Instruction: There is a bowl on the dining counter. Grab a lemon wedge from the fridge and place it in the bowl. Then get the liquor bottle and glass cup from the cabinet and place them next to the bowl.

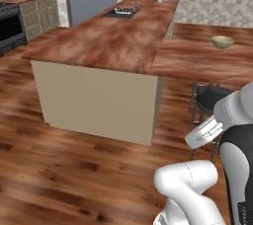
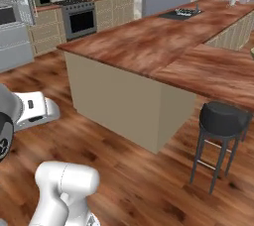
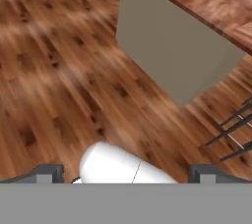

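One bowl (image 1: 223, 42): sits on the wooden surface (image 1: 113, 41), far right part, well apart from the sink (image 1: 121, 12).
Claw (image 3: 126, 173): released, fingertips (image 3: 48, 173) wide apart, nothing between them, hanging over the floor.
Stool (image 2: 224, 121): dark seat, beside the surface.
Stove (image 2: 79, 18): against the far wall.

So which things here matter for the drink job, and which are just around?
For the job:
- small pale green bowl on the wooden dining counter
- open, empty claw

Just around:
- black round-seated bar stool
- black stove with oven
- countertop sink with faucet
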### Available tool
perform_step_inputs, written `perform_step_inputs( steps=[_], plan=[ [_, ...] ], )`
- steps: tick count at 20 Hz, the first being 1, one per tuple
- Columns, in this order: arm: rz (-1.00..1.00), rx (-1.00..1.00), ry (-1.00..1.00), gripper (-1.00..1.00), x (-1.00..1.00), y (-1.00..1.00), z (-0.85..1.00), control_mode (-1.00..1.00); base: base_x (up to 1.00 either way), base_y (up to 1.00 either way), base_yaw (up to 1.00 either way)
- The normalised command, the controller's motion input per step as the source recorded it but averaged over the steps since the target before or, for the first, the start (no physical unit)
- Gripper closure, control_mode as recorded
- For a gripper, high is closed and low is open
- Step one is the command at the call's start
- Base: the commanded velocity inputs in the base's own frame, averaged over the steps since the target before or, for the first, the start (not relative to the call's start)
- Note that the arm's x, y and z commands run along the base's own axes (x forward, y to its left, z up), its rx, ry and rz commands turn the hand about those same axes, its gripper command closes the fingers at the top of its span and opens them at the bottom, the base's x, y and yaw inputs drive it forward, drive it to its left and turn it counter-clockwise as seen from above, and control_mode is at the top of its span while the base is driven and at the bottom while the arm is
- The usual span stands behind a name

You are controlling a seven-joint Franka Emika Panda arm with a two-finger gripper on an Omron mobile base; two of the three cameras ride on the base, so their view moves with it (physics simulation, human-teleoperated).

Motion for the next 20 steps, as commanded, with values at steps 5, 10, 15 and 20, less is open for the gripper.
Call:
perform_step_inputs(
  steps=[5, 10, 15, 20],
  plan=[
    [0.0, 0.0, 0.0, -1.0, 0.0, 0.0, 0.0, 1.0, 1.0, 1.0, -0.23],
    [0.0, 0.0, 0.0, -1.0, 0.0, 0.0, 0.0, 1.0, 1.0, 1.0, -0.23],
    [0.0, 0.0, 0.0, -1.0, 0.0, 0.0, 0.0, 1.0, 1.0, 1.0, -0.21],
    [0.0, 0.0, 0.0, -1.0, 0.0, 0.0, 0.0, 1.0, 1.0, 1.0, -0.21]
  ],
)
